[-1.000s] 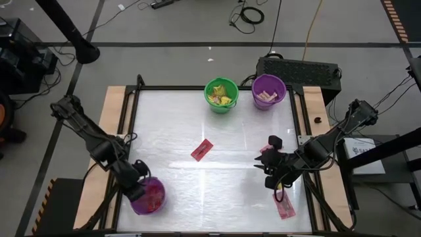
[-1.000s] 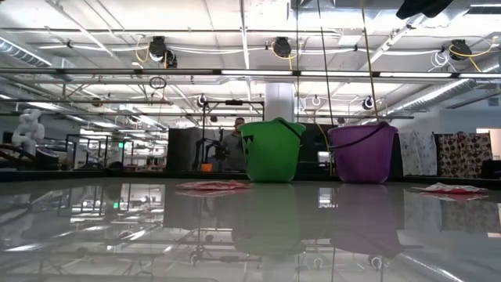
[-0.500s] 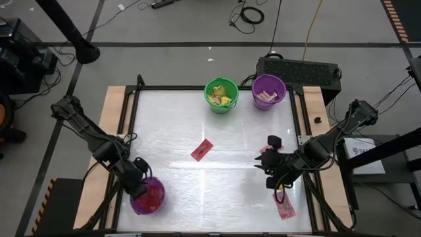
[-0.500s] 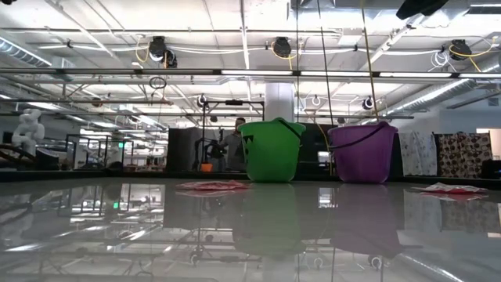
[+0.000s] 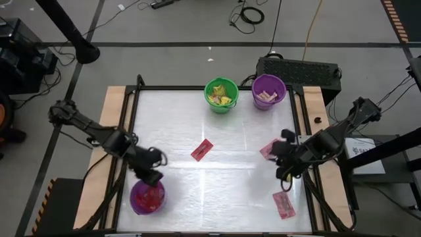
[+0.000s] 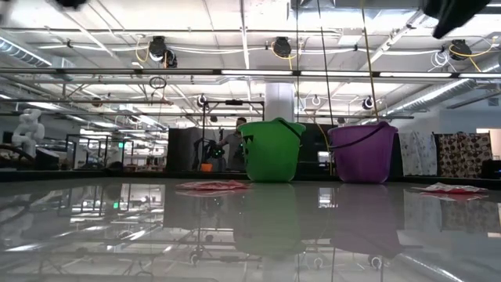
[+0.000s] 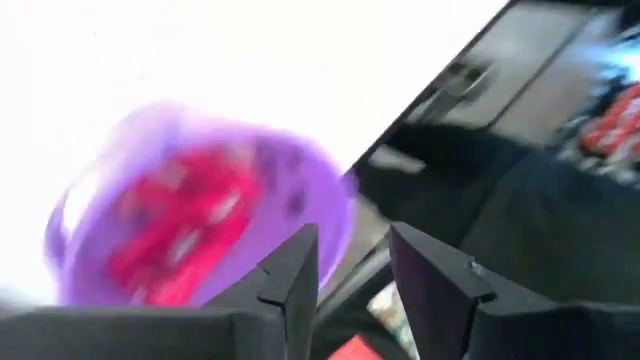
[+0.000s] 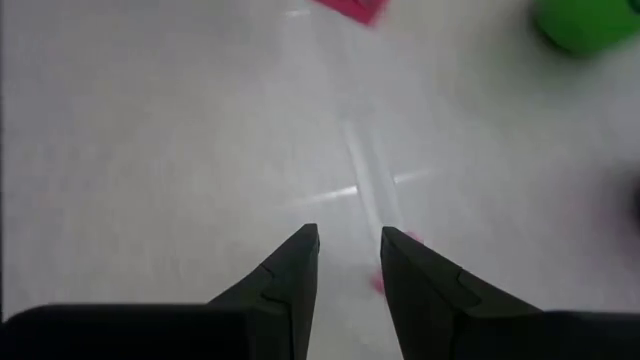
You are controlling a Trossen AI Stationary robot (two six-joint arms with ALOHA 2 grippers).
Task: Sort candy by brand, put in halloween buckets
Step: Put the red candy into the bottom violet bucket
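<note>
A purple bucket (image 5: 147,198) holding red packets stands at the near left, also in the left wrist view (image 7: 200,225). My left gripper (image 5: 155,170) hovers open just beyond its far rim, with nothing between the fingers. A green bucket (image 5: 221,95) with yellow candy and a second purple bucket (image 5: 268,91) with tan pieces stand at the far edge. Flat red packets lie on the table: one at the middle (image 5: 202,150), one (image 5: 267,149) beside my right gripper, one near right (image 5: 283,205). My right gripper (image 5: 284,168) is open and empty (image 8: 350,270) above the table.
The tabletop (image 5: 217,191) is white and glossy, with a dark frame and wooden strips along both sides. A black box (image 5: 299,70) sits behind the far right corner. In the low view the green bucket (image 6: 272,150) and purple bucket (image 6: 362,153) stand at the far edge.
My left gripper has swung from over the near purple bucket toward the table's right and far side, and now stands off the bucket's rim. My right gripper has drawn back toward the right edge, leaving the red packet beside it more uncovered.
</note>
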